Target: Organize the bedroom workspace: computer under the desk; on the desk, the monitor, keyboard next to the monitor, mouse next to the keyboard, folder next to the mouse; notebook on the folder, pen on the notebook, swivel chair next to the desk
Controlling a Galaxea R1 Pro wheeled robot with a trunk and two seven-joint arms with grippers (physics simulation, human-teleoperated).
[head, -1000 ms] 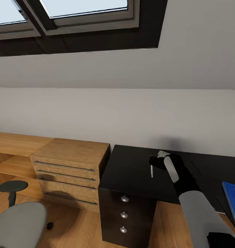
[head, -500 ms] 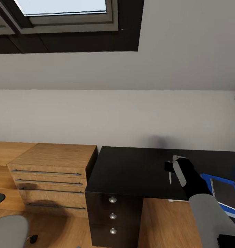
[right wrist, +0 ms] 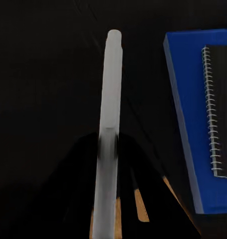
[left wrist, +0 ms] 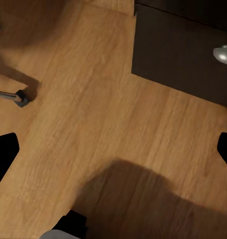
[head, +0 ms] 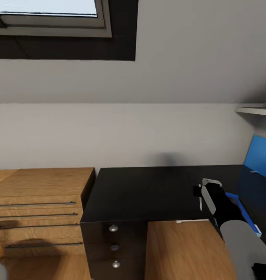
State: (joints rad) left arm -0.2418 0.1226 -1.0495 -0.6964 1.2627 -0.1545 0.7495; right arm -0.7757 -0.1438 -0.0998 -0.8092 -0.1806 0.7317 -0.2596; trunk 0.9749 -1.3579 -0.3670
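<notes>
My right gripper hangs over the black desk, shut on the pen, a thin white stick. Just beside it the blue folder lies flat on the desk with the dark spiral notebook on top. In the head view my right arm covers most of the folder. My left gripper is open and empty, low over the wood floor near a chrome leg of the swivel chair. The computer, monitor, keyboard and mouse are out of view.
The desk's black drawer unit with silver knobs stands beside a light-wood drawer chest. A blue wall panel and a white shelf are at the far right. A skylight sits in the sloped ceiling.
The head camera has swung right, so chest and chair slid out leftward and the blue panel and shelf came in. My right gripper still holds the pen, now closer to the folder.
</notes>
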